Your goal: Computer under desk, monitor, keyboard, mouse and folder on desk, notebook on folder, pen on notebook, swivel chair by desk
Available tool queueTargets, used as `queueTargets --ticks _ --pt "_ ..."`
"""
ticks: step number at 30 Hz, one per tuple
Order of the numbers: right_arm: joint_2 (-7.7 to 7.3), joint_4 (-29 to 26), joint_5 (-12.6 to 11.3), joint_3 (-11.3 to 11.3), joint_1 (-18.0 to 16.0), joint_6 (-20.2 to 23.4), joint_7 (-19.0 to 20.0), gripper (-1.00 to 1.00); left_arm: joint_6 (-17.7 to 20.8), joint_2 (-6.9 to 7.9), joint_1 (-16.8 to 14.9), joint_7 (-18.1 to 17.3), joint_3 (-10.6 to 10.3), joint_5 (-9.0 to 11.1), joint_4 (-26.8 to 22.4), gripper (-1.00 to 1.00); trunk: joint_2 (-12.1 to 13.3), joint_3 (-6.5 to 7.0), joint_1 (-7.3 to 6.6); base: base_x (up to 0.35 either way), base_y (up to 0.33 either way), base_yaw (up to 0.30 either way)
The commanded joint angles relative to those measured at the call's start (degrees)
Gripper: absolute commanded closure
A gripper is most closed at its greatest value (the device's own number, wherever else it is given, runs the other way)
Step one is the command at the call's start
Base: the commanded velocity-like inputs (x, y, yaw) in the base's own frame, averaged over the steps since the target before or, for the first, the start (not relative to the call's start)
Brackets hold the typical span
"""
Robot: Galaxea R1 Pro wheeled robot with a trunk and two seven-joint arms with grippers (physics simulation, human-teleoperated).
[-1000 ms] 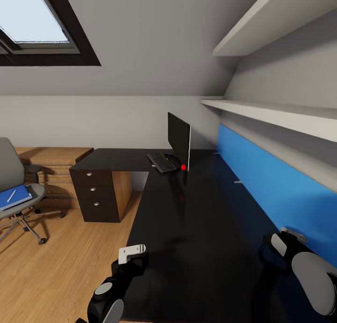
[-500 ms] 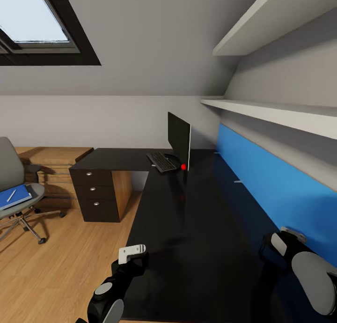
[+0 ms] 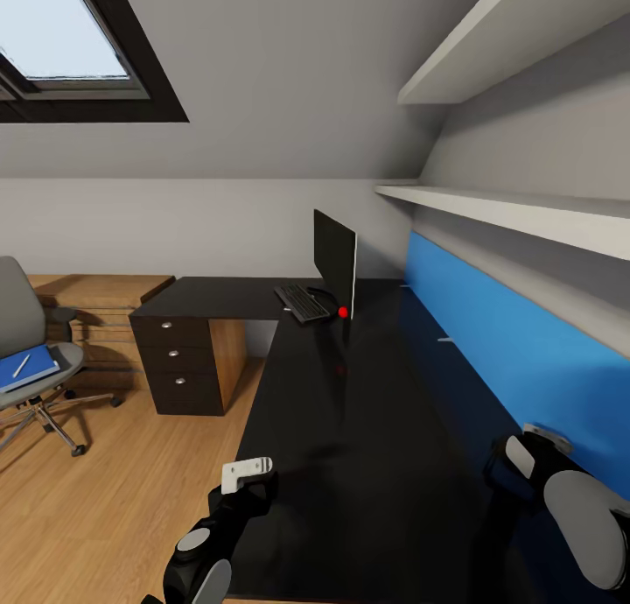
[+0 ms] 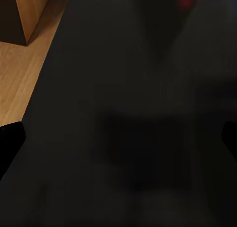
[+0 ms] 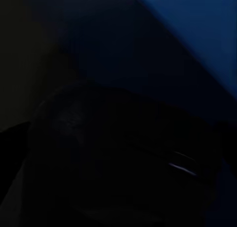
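Nearest the camera, the left gripper (image 3: 238, 481) hangs over the front left edge of the desk (image 3: 350, 429), and the left wrist view shows its dark fingertips (image 4: 10, 143) set wide apart over the glossy black top with nothing between them. The right gripper (image 3: 525, 451) sits low at the desk's right side, close to the blue wall panel (image 3: 516, 341); whether its fingers are wide or narrow I cannot tell, as the right wrist view is almost wholly dark. Farther along the desk, the keyboard (image 3: 302, 303) lies just beside the monitor (image 3: 336, 261), which stands upright near the back corner. To the left, on the wood floor (image 3: 105, 499), the swivel chair (image 3: 26, 359) stands well apart from the desk, the blue folder (image 3: 26, 369) lying on its seat with the pen (image 3: 22, 365) on top. A black drawer unit (image 3: 179, 368) stands under the desk's far left wing, before a wooden cabinet (image 3: 101, 324).
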Motion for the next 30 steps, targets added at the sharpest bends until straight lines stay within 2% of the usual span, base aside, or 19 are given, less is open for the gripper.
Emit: queueTargets --ticks 1,9,20,27,30 --pt "0.02 0.0 -0.2 -0.2 0.0 0.6 -0.1 1.00 0.1 0.03 -0.1 0.5 -0.1 0.5 -0.1 -1.00 0.0 -0.07 0.00 0.000 0.000 0.000" --pt "0.03 -0.1 -0.2 -0.2 0.0 0.5 -0.1 1.00 0.1 0.03 -0.1 0.5 -0.1 0.5 -0.1 -1.00 0.0 -0.07 0.00 0.000 0.000 0.000" --pt "0.52 -0.2 -0.2 -0.2 0.0 0.1 1.6 1.00 0.0 0.04 -0.1 0.5 0.0 0.5 0.2 -1.00 4.4 1.90 -2.42 0.000 0.000 0.000" --pt "3.01 -0.3 0.2 -0.1 0.0 -1.7 3.3 1.00 0.1 0.11 -0.1 0.5 0.0 0.7 0.4 -1.00 4.8 2.08 -2.64 0.000 0.000 0.000" --pt "4.71 -0.4 1.8 0.7 0.0 -3.7 3.4 1.00 0.2 0.12 -0.1 0.5 0.1 0.7 1.2 -1.00 4.8 2.08 -2.64 0.000 0.000 0.000"
